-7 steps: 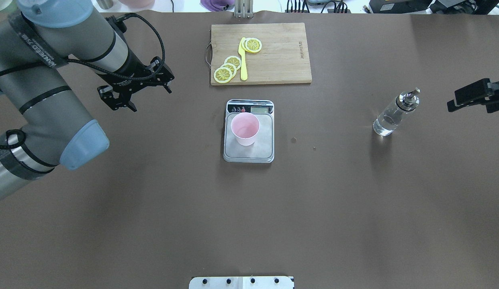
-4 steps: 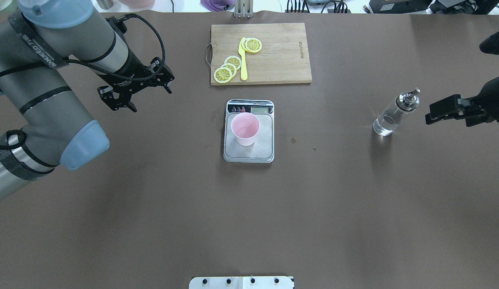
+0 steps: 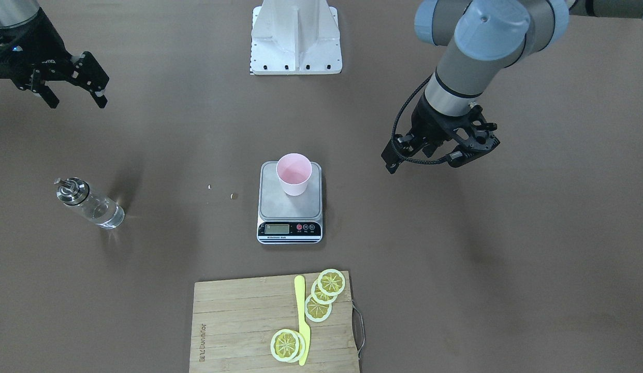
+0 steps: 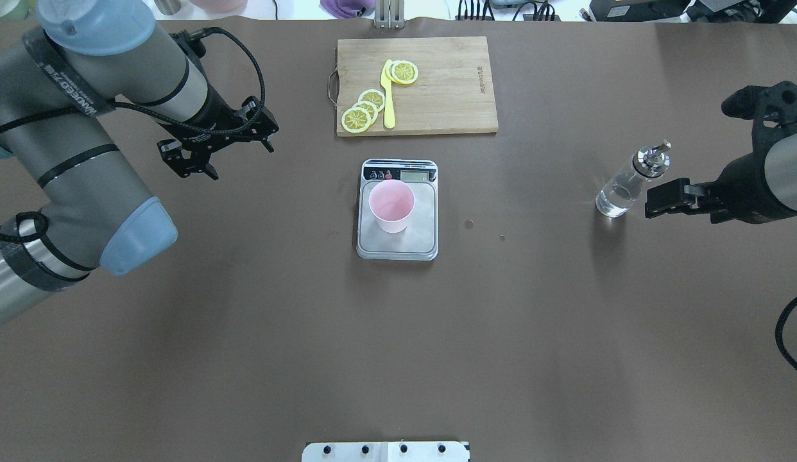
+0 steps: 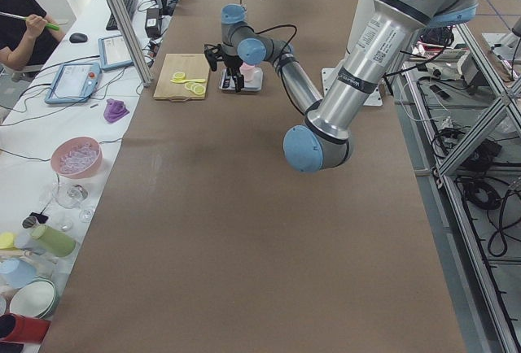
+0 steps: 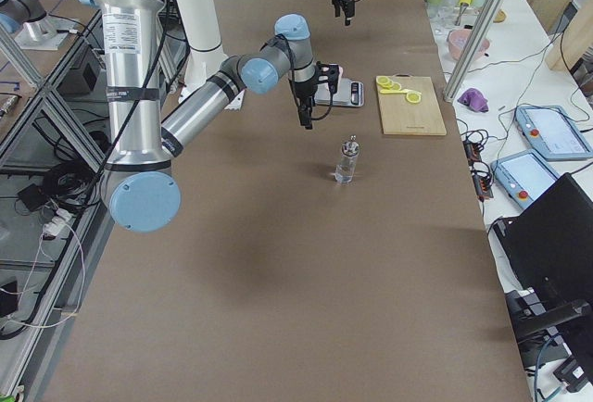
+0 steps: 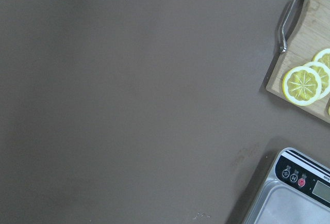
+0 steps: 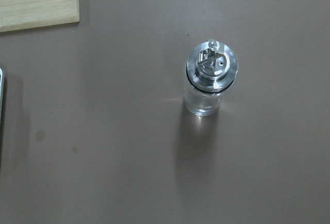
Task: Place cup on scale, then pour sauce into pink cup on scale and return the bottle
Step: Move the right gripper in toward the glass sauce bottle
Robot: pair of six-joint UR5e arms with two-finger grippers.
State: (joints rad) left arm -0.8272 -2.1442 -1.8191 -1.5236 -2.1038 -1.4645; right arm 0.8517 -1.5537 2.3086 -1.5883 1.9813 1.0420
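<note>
Nearest me, my right arm reaches in high from the side, wrist pointing down, and the right gripper hangs above the table, well above the bottle's height and off to its side, not touching it. Its fingers are spread apart with nothing between them; from overhead they overlap side-on, so I read that from the front camera. The bottle stands upright, clear sauce in its lower part. My left arm is bent at the elbow, with the left gripper pointing down, fingers apart and empty, well apart from the scale. The cup stands upright on the scale's platform, toward its left side. Neither wrist camera shows its own fingers, and I cannot read the scale's display. Farthest away, a cutting board carries lemon slices and a yellow knife.
</note>
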